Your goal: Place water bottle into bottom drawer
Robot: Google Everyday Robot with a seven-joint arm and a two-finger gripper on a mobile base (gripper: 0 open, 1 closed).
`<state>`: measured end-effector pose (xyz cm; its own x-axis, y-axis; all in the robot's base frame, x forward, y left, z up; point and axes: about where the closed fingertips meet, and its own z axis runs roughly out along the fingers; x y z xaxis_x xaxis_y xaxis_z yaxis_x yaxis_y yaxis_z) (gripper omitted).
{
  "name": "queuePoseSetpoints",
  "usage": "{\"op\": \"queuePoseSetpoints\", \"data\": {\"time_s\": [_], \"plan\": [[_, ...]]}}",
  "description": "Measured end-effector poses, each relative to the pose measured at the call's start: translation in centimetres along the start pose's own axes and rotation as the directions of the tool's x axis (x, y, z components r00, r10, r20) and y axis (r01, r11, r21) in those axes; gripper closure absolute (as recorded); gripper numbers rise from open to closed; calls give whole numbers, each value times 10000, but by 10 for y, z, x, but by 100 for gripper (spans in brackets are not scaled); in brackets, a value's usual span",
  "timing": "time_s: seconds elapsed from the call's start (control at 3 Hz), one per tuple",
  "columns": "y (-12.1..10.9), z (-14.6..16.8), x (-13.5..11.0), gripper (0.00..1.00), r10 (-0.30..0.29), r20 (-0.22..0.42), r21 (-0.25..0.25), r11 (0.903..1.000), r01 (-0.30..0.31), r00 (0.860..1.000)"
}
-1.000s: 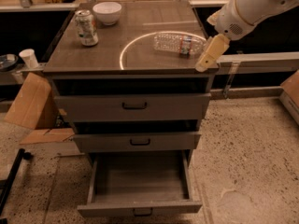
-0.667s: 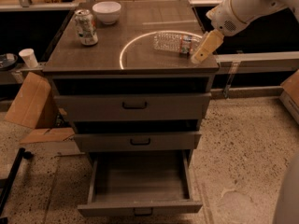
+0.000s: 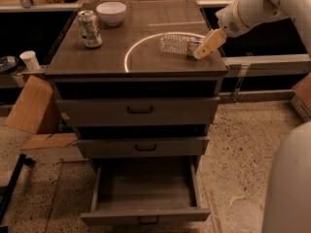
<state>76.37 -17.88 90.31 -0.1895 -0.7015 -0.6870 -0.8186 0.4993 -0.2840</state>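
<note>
Judging pick-up in hand: tan gripper (image 3: 208, 44), fully open, sits at the lying clear ribbed plastic water bottle (image 3: 175, 43); next, firm grasp before the open grey metal bottom drawer (image 3: 146, 217).

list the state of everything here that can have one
water bottle: lying on its side on the cabinet top, not yet picked up
bottom drawer: pulled open, bottle not in it
middle drawer: not pulled out
top drawer: not pulled out
soda can: upright
bowl: upright
paper cup: upright
hand: low at the bottle's right end, contact unclear
</note>
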Motion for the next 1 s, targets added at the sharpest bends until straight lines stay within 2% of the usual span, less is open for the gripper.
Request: {"op": "queuePoseSetpoints", "data": {"time_s": [0.33, 0.67, 1.0], "plan": [[-11, 33, 1, 0, 589, 268, -178, 9981, -585, 9979], [-15, 56, 6, 0, 888, 416, -360, 9955, -873, 9952], [-17, 76, 15, 27, 1200, 518, -550, 9916, -1172, 9914]]}}
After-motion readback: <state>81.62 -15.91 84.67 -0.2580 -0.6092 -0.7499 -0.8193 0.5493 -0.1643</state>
